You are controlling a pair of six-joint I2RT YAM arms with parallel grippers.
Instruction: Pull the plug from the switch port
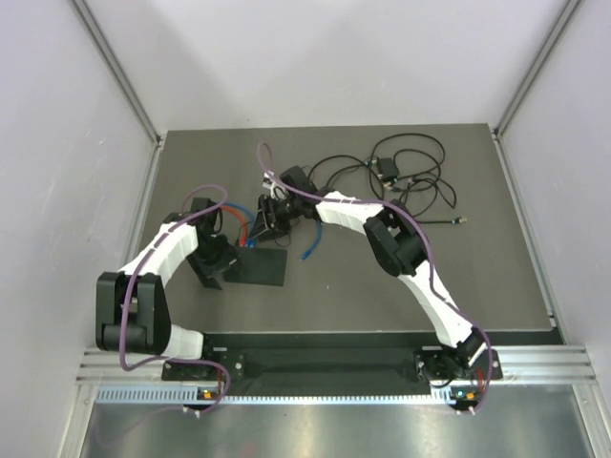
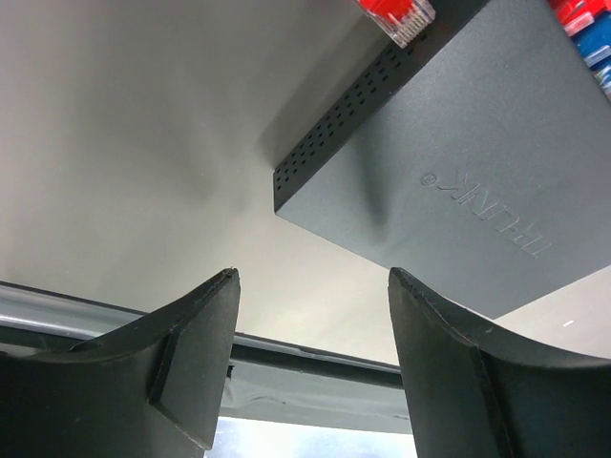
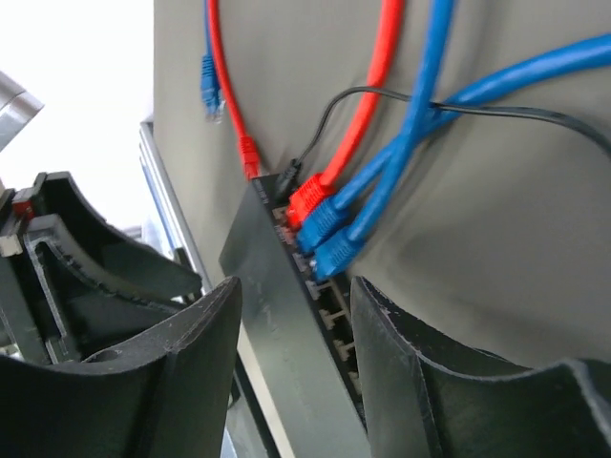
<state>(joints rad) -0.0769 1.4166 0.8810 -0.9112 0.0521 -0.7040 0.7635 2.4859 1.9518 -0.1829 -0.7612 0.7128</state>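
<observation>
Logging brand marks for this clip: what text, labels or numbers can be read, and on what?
"TP-LINK": embossed on the black network switch, upside down in the left wrist view.
Small round mark beside it: too small to read.
Top external and right wrist views: nothing legible.

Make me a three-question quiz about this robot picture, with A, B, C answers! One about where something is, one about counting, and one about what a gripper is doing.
1. Where is the tangle of black cables?
A. by the arm bases
B. far right of the table
C. on top of the switch

2. How many blue plugs sit in the switch?
A. none
B. five
C. two

3. The left gripper is:
A. open and empty
B. shut on a red plug
C. shut on the switch

Answers:
1 B: the top view shows the tangle at the far right.
2 C: the right wrist view shows two side by side.
3 A: its fingers stand apart with nothing between them.
</observation>
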